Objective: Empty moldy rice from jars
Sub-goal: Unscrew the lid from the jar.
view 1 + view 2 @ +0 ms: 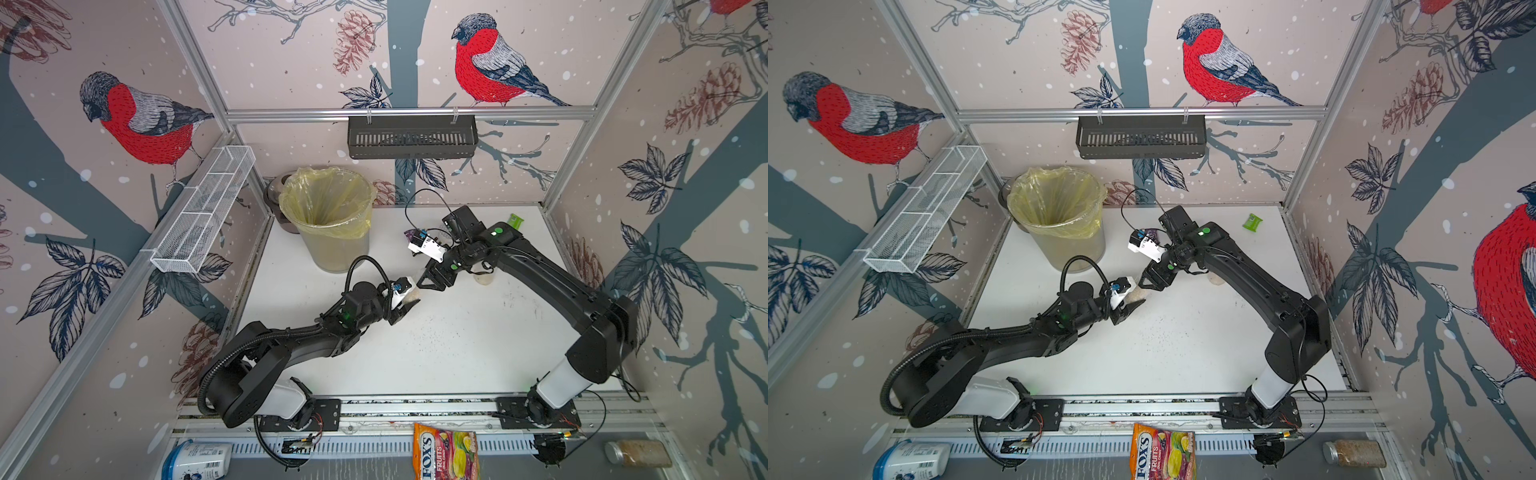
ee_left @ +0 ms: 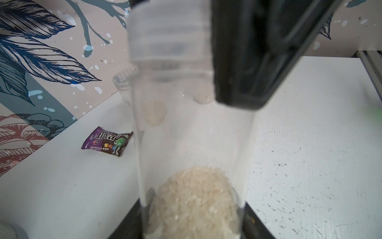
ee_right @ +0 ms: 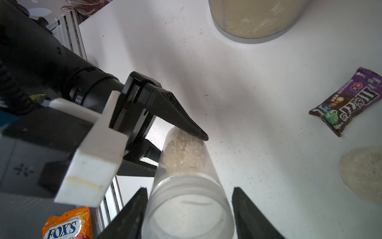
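Jars of clear cylindrical plastic number three. One slim clear jar (image 3: 186, 182) is held tilted at the centre of both top views, above the white tabletop (image 1: 457, 353). Its clear round lid (image 2: 168, 35) is on, and pale beige moldy rice (image 2: 194, 198) is heaped at its base. The left tool (image 1: 409, 300) pinches that base end, fingers pressed against the wall. The right tool (image 3: 189, 189) faces it from the upper right, its two fingers spread to either side of the lid, just beside it. A wider clear jar with a dotted silver lid (image 2: 122, 81) and a third clear jar (image 2: 203, 98), seen only as a rice-filled base, stand on the tabletop just right of centre. In both top views they are mostly hidden under the right arm (image 1: 552, 291).

One mesh bin with a yellow liner (image 1: 332, 253) stands at the upper left of the tabletop, and one small green packet (image 1: 515, 220) lies near the back right corner. One purple-brown sweet packet (image 3: 347, 101) carries the m&m's logo; its small print is unreadable. Along the bottom edge of the frame lie one orange sweet bag (image 1: 446, 451) reading "FOX'S FRUITS", one white tub with a blue lid (image 1: 199, 459) and one brown-filled jar with a silver cap (image 1: 638, 453).

Open tabletop stretches from the tools down to the front rail (image 1: 415, 405), flecked with fine specks.
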Robot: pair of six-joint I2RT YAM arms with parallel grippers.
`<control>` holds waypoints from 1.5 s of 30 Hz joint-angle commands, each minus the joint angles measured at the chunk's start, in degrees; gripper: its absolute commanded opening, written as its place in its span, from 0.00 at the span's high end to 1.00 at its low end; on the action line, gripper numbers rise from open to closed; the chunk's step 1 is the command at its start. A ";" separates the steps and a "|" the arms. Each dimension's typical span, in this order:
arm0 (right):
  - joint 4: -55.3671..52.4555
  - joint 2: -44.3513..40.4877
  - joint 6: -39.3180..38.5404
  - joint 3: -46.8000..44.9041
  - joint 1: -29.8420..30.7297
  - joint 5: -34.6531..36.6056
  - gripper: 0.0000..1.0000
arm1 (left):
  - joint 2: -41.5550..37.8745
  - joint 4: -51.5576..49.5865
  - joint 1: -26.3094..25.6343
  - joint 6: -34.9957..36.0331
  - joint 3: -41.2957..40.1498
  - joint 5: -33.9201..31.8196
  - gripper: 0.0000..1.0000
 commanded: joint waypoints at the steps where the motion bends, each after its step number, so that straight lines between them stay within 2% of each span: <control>1: 1.56 -0.28 1.47 0.00 0.12 0.51 0.32 | -0.24 1.73 0.15 0.40 -0.15 -0.66 1.00; 8: 4.26 -2.59 2.92 -0.74 -0.29 2.09 0.23 | -0.29 1.86 0.15 0.49 -0.66 -1.09 1.00; 12: 7.43 -5.32 4.09 -2.35 -1.40 1.36 0.11 | -0.22 2.38 0.15 0.49 -1.25 -1.35 1.00; 20: 11.97 -9.86 6.89 -5.63 -3.38 -0.67 0.08 | -0.20 2.74 0.15 0.31 -1.30 -1.52 1.00; 24: 17.94 -13.23 17.25 -7.62 -5.00 3.14 0.08 | -0.20 2.77 0.17 0.34 -1.16 -2.29 1.00; 28: 20.96 -13.62 38.23 -8.28 -6.93 3.49 0.11 | -0.11 3.01 0.15 0.49 -1.28 -3.17 1.00; 30: 17.13 -12.36 44.49 -7.51 -6.07 5.84 0.12 | 0.10 4.15 0.15 0.24 -1.76 -3.07 1.00; 32: 8.70 -9.80 47.42 -3.52 -4.89 11.09 0.12 | 0.65 4.49 0.15 0.14 -1.79 -3.18 1.00; 33: 6.72 -9.31 48.23 -2.84 -4.50 11.49 0.12 | 0.99 4.66 0.15 0.14 -1.69 -3.28 1.00; 38: 4.78 -8.75 53.72 -4.06 -2.95 11.91 0.14 | 2.41 4.74 0.15 0.48 -0.80 -3.29 1.00; 45: 2.13 -6.67 54.87 -2.94 -0.60 9.92 0.18 | 3.03 4.17 0.13 1.35 -0.17 -3.37 1.00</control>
